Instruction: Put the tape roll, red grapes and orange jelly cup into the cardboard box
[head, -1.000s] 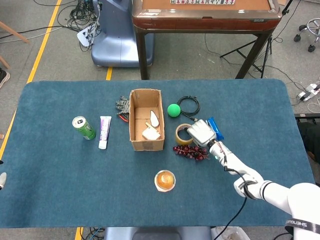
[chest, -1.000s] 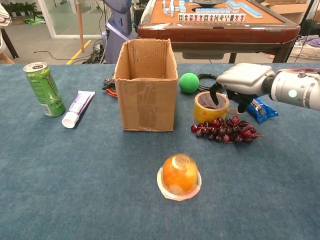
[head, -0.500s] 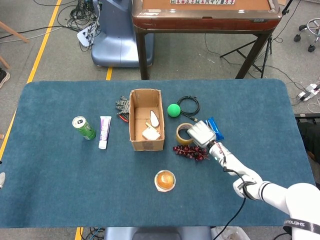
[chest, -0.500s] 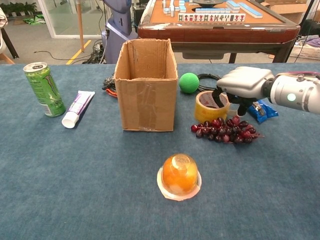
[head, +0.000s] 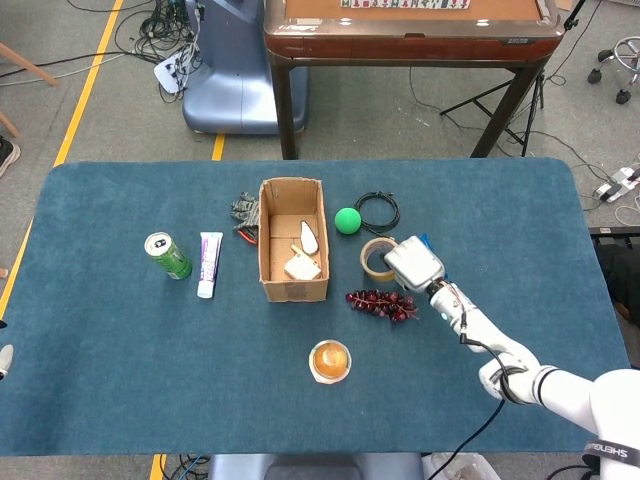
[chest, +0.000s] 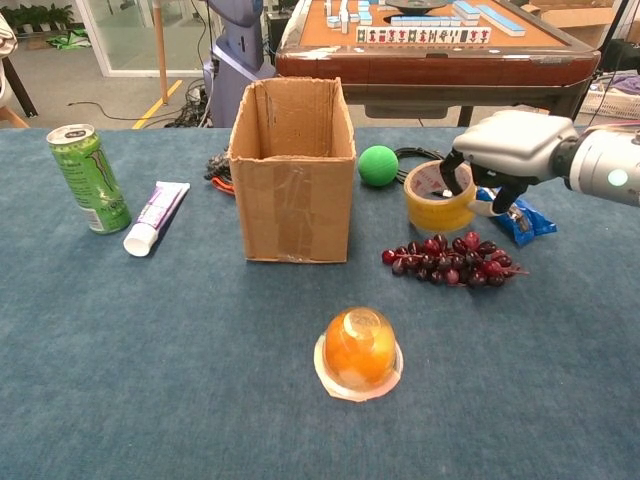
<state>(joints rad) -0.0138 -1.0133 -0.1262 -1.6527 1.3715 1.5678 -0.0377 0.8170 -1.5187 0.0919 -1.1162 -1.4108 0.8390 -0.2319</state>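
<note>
The worktop (head: 120, 340) is covered in dark blue-green carpet-like cloth and stands on a grey floor marked with yellow lines. Beyond its 12 o'clock edge are a brown games table (head: 410, 30) bearing tiles, a blue-grey machine base (head: 235, 80) and loose cables.

A second ago the tape roll (chest: 437, 196) sat flat on the cloth just above the grapes with the right hand (chest: 512, 150) coming down onto it. Now the roll is lifted clear of the cloth and tilted, and hand and roll have shifted up and toward 1 o'clock. The dark fingers (chest: 458, 170) hook through the roll's core and grip its wall, so the hand is closed on the roll. The left hand's fingertips show at the left edge of the head view.

Counting, there is one of each: one cardboard box (head: 293, 240), open-topped near the centre of the worktop, with pale scraps inside; one tape roll, held at 3 o'clock of the box; one bunch of red grapes (head: 382, 304) at 4 o'clock of the box, lying just below the raised roll; one orange jelly cup (head: 330, 361) at 6 o'clock of the box, alone on the cloth. Also one green ball (head: 347, 220) and one coil of black cable (head: 380, 210) at 2 o'clock of the box, one blue packet (chest: 522, 220) behind the hand, one green can (head: 167, 256) and one toothpaste tube (head: 209, 264) at 9 o'clock, and one dark clump of small items (head: 245, 212) at 10 o'clock, too small to identify.
</note>
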